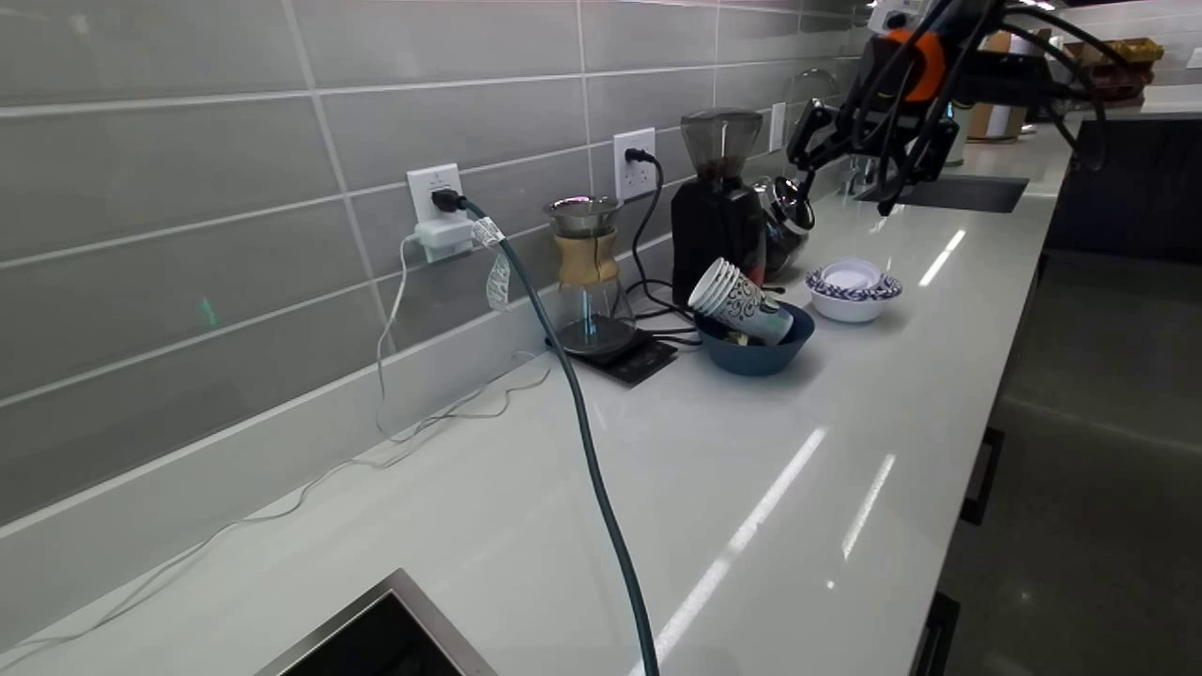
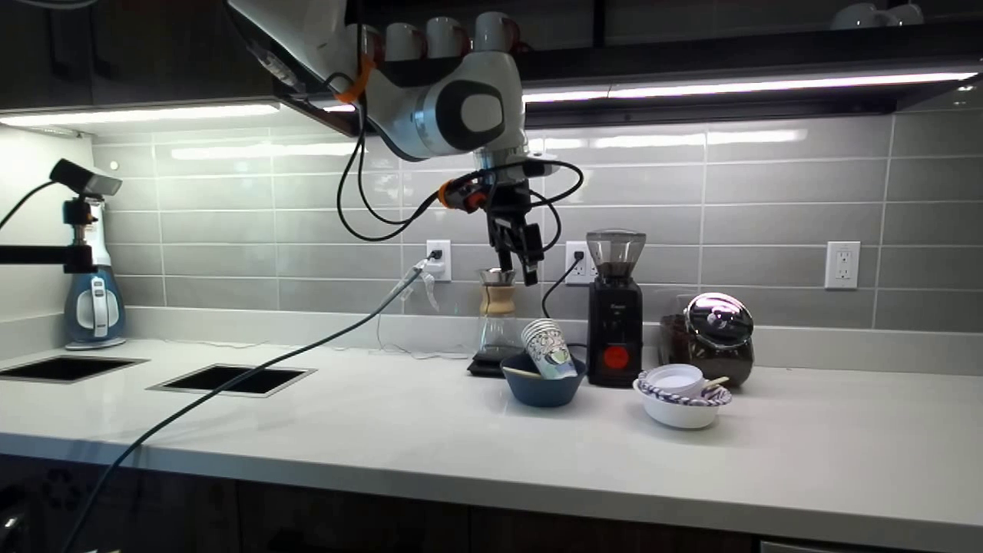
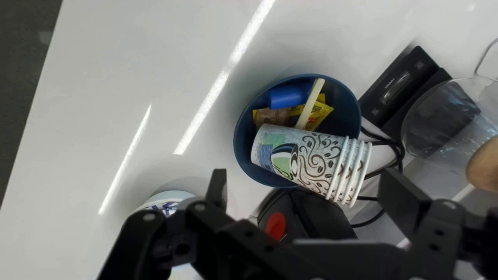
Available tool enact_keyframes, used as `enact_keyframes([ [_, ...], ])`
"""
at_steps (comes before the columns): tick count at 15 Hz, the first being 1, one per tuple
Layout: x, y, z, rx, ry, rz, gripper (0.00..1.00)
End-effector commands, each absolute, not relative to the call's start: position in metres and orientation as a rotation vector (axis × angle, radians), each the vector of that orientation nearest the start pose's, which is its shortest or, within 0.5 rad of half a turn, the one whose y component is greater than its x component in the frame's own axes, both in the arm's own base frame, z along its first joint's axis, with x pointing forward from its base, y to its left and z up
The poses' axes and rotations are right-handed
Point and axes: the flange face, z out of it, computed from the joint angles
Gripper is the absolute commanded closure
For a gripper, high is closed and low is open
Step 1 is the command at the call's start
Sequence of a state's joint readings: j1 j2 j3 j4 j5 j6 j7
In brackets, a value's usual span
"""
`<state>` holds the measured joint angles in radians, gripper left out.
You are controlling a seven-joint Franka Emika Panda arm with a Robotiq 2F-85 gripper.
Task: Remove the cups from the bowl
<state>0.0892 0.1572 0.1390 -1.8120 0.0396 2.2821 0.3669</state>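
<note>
All along a grey tiled wall (image 2: pixel 768 200), seeing a long white surface (image 2: pixel 430 438), stretching from a back edge at the wall to a straight front edge. In an exterior view, finding a white robot arm (image 2: pixel 418 115), reaching over from above, toward the back edge. Near the left back corner there, spotting a blue-and-white handheld appliance (image 2: pixel 96 307), standing upright. Farther along the back edge, noticing a black grinder (image 2: pixel 614 330) with a clear hopper (image 2: pixel 616 250), rising between a glass coffee maker (image 2: pixel 498 332) with a wooden collar (image 2: pixel 498 299) and a dark-filled jar (image 2: pixel 722 363) with a shiny, tilting lid (image 2: pixel 719 319). Seeing the black tool (image 2: pixel 519 271), pointing downward and hanging well above the surface; in the wrist view, making out both fingers (image 3: pixel 217 186), standing wide apart. On the front-edge side of the coffee maker, beside the grinder, finding the dark blue bowl (image 2: pixel 541 392), sitting upright; a little nearer the front edge, finding a stack of white bowls (image 2: pixel 680 416) with blue patterning around the middle. Seeing the nested cups (image 3: pixel 311 159), lying tilted in the dark blue bowl, closed end resting inside, several white rims (image 3: pixel 362 171) jutting past the bowl's rim toward the back edge. Beside the cups, in the same bowl, spotting a small blue item (image 3: pixel 286 98), a pale stick (image 3: pixel 310 104), yellow packets (image 3: pixel 320 112) and a brown packet (image 3: pixel 271 118), partly overlapping.
</note>
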Motion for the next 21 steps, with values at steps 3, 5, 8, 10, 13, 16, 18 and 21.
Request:
enact_keyframes([
  [3,0.618,0.14,0.487,-2.957,0.244,-0.426,0.0],
  [5,0.635,0.154,0.486,-2.913,0.245,-0.425,0.0],
  [8,0.66,0.177,0.479,-2.927,0.302,-0.391,0.0],
  [10,0.677,0.19,0.474,-2.925,0.338,-0.413,0.0],
  [13,0.702,0.207,0.458,-2.922,0.423,-0.452,0.0],
  [16,0.726,0.213,0.436,-2.954,0.511,-0.467,0.0],
  [18,0.736,0.216,0.421,-2.981,0.554,-0.439,0.0],
  [21,0.747,0.218,0.407,-2.998,0.572,-0.36,0.0],
])
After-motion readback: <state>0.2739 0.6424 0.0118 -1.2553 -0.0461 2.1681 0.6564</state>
